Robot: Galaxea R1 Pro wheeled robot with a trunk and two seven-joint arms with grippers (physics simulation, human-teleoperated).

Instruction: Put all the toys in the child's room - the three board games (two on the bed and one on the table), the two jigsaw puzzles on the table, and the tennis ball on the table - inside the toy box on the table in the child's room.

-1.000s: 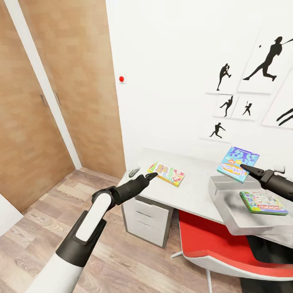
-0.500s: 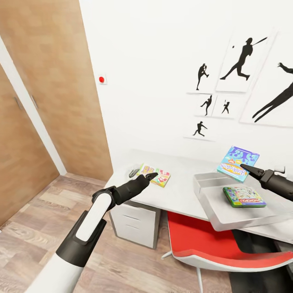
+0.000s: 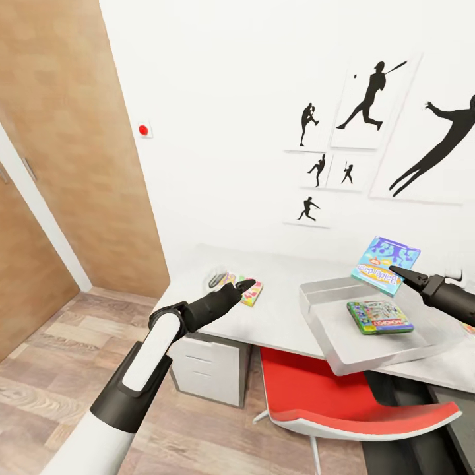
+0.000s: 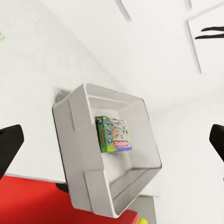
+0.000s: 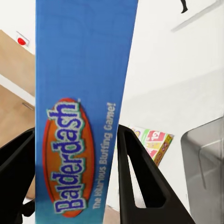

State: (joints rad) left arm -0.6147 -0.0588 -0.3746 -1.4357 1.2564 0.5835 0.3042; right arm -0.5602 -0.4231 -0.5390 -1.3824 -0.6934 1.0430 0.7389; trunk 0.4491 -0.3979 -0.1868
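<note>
The pale grey rectangular toy box (image 3: 330,343) with its broad flared rim sits on the light grey top of the long table (image 3: 284,310), and the other things are placed from it. Inside it, flat on the floor of the bin, lies the green-edged Monopoly board game box (image 3: 379,316); the left wrist view shows it too (image 4: 114,134), near one long wall of the toy box (image 4: 79,140).

Above the box's far rim, the right gripper (image 3: 404,275) holds the light-blue cartoon board game box (image 3: 385,264) tilted in the air. In the right wrist view its two black fingers (image 5: 140,177) press against both sides of this "Balderdash" box (image 5: 79,116), so the jaws are clamped on it.

To the left of the toy box, well apart from it on the tabletop, lies the slim yellow-red-green board game box (image 3: 249,292), partly hidden by the left gripper (image 3: 245,285). That gripper hangs over the table's near edge holding nothing; in the left wrist view its black fingertips (image 4: 9,147) stand wide apart at the two sides of the picture.

Below the toy box, a red chair seat (image 3: 343,402) is tucked under the table. Behind it, black sports-silhouette pictures (image 3: 369,105) hang on the white wall (image 3: 218,132). A brown wooden door (image 3: 72,152) stands far to the left, above the wood-plank floor (image 3: 53,369).
</note>
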